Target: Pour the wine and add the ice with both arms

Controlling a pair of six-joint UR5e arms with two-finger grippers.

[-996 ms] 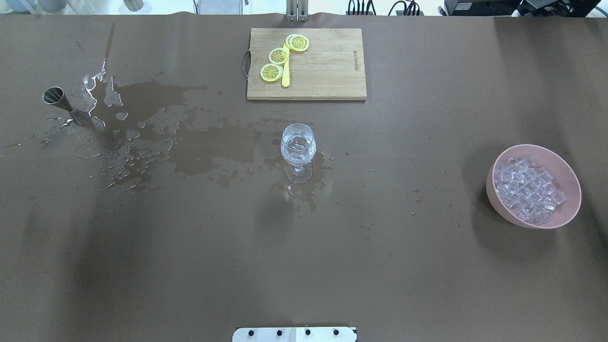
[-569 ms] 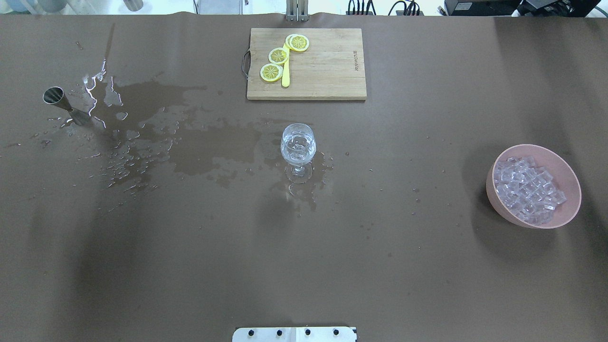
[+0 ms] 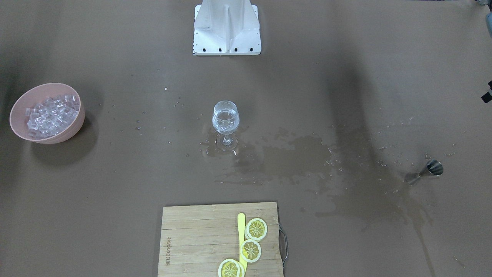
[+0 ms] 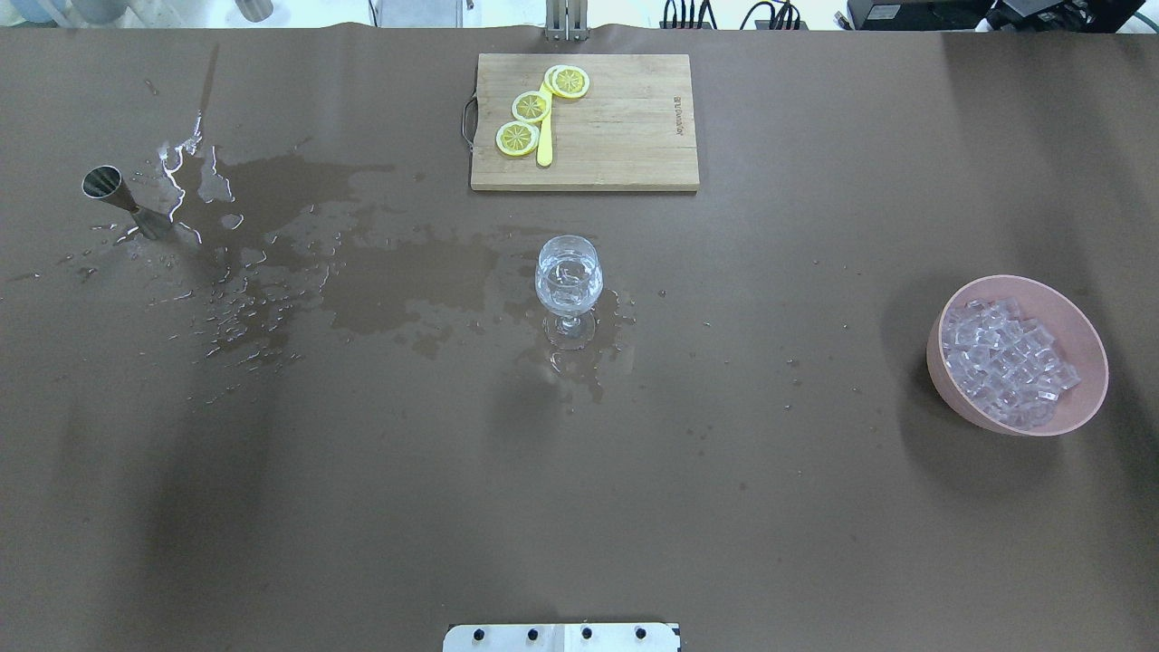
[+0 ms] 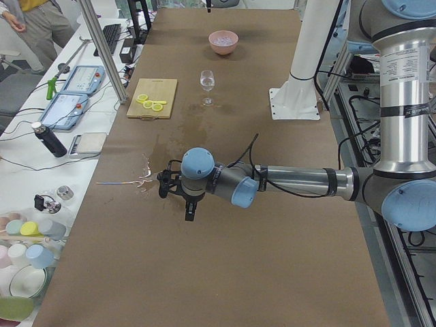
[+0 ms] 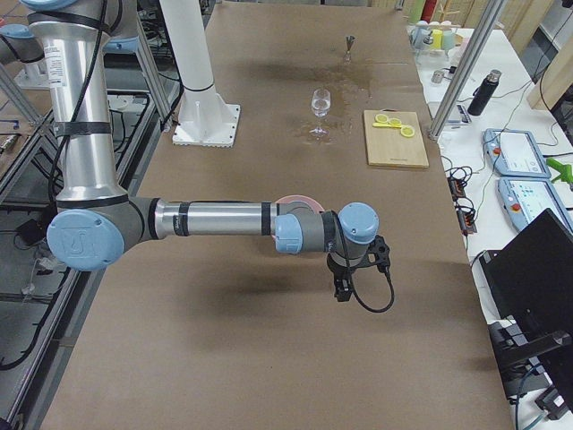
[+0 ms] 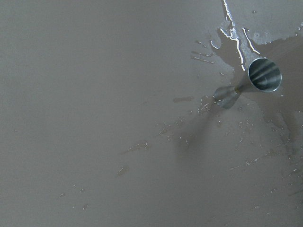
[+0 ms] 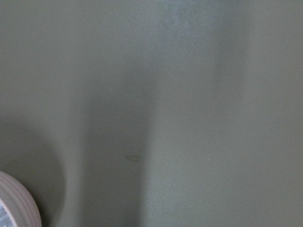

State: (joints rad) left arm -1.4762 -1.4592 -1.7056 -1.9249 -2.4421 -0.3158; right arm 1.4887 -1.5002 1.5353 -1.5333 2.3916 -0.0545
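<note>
Wine (image 4: 568,286) is in the glass (image 4: 569,255), ice (image 4: 1005,362) from the bowl (image 4: 1082,330) perhaps too — left hand (image 5: 189,212), right hand (image 6: 340,288): both open.

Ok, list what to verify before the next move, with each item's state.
1. Wine glass upright, wine in it: ok.
2. Ice stocked in the pink bowl: ok.
3. Table dry round the glass foot: not ok, wet patches reach it.
4. Jigger standing, apart from the glass: ok.
5. Left gripper and right gripper open: ok.
</note>
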